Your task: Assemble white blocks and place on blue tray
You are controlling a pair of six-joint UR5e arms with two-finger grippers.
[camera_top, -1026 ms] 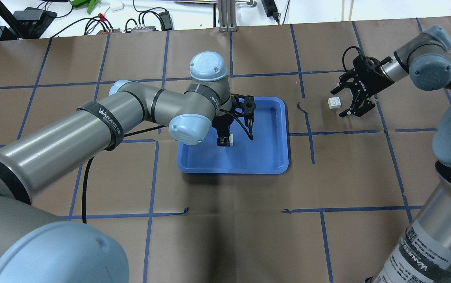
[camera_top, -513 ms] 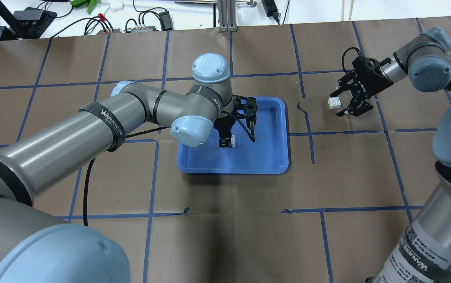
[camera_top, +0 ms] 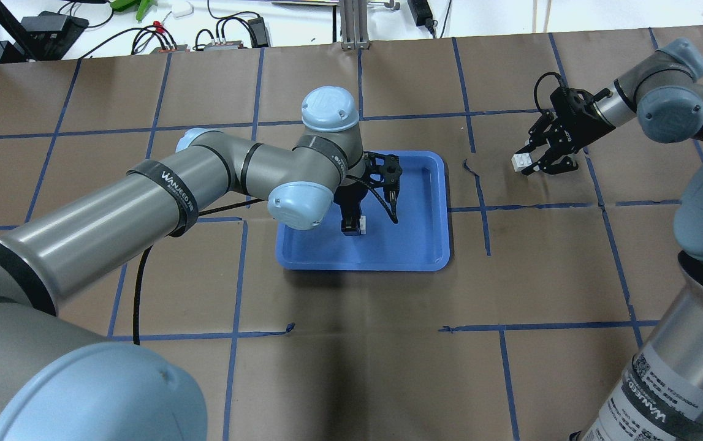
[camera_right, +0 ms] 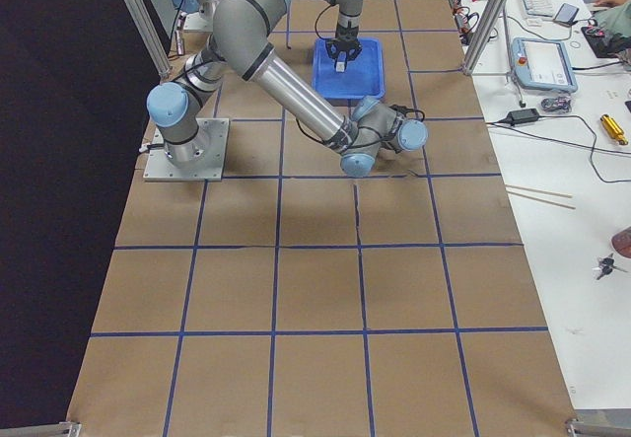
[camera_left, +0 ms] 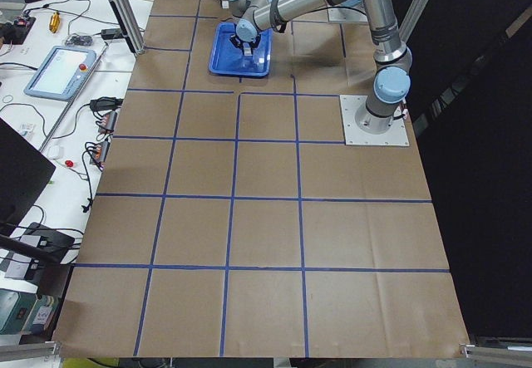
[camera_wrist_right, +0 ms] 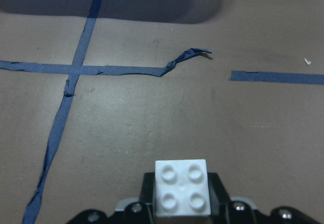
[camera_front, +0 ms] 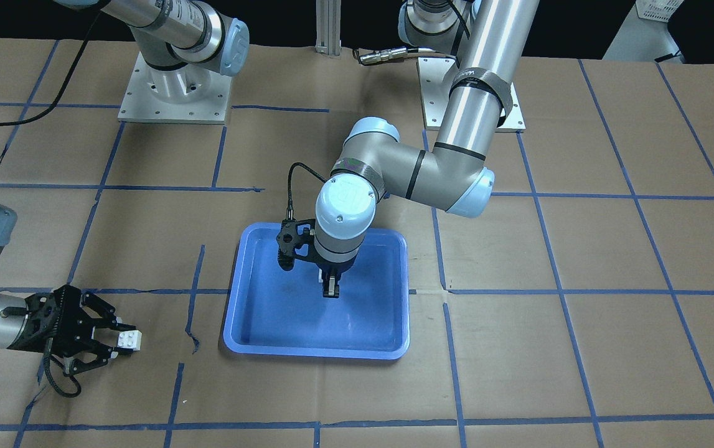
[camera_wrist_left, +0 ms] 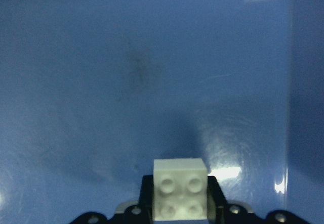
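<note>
Now each gripper has one white block between its fingers, well apart

Over the blue tray, the left gripper points straight down with its fingers opening away from the sides of the first white block. That block sits at the fingertips above the tray's middle, its four studs facing the wrist camera. Its shadow falls on the blue floor just beyond it. Whether the block touches the tray floor cannot be told.

Away on the robot's right side, the right gripper reaches in low and slanting down over the brown paper. It is closing on the second white block, one finger on either side, with the studs turned up. This block is off the tray, near a torn end of blue tape. From the right wrist camera the tray's edge shows only at the top of the picture. The two blocks are separate, not joined.
</note>
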